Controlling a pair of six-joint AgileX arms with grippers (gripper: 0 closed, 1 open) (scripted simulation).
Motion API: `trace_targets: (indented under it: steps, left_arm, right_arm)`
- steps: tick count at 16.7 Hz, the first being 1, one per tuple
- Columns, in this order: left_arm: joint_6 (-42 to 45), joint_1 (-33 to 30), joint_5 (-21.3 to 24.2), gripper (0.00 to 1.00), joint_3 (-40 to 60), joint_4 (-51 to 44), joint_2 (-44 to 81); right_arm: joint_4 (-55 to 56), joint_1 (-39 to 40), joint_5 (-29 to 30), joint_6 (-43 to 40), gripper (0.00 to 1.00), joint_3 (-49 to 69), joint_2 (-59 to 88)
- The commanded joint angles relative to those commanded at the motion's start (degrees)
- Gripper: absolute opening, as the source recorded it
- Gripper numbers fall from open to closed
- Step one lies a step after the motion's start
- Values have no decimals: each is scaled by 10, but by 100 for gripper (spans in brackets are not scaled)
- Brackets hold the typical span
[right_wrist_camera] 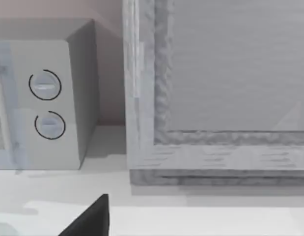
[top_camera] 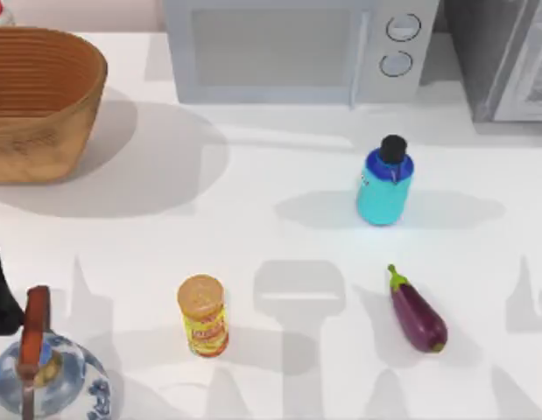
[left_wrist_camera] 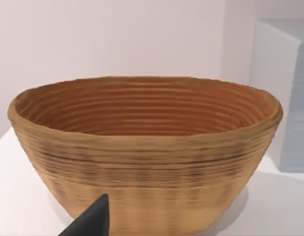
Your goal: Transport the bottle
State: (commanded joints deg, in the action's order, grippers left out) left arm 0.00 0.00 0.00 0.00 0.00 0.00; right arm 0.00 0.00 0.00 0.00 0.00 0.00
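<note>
The left gripper shows as one dark fingertip facing the basket, touching nothing; whether its fingers are apart or together cannot be told. The right gripper is likewise a single dark tip, aimed at the microwave and a grey framed box beside it, and its spread cannot be told either.

The basket sits at the table's far left, and its ribbed inside (seen from the left wrist) is bare. The bottle stands right of centre, in front of the microwave, black cap on. Nearer the front lie an eggplant and, well apart to the left, a yellow can. A blue-and-white kettle stands at the front left corner.
</note>
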Motion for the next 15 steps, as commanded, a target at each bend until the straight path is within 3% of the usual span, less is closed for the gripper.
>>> trace_targets:
  steps: [7, 15]
  left_arm:
    - [0, 0, 0, 100, 0, 0, 0]
    - [0, 0, 0, 100, 0, 0, 0]
  right_arm:
    - [74, 10, -35, -6, 100, 10, 88]
    - [387, 32, -156, -15, 100, 74, 502]
